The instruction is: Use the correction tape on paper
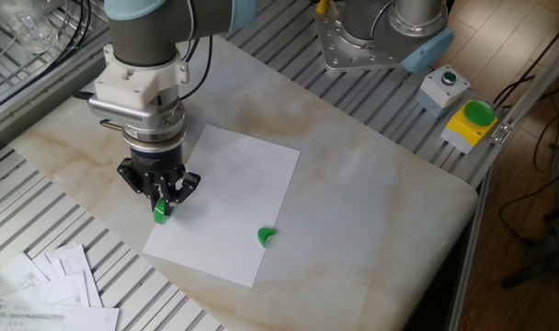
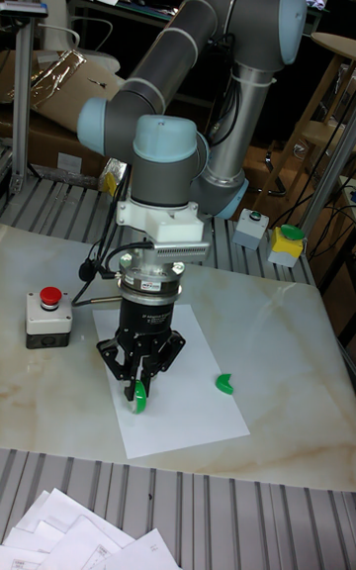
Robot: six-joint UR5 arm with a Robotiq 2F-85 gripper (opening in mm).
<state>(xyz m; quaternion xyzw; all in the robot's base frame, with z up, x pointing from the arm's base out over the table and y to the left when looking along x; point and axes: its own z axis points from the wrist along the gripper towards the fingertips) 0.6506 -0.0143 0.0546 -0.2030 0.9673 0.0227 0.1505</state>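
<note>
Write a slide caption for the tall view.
Robot hand presses a green-wheeled correction tape dispenser onto a white paper sheet.
</note>
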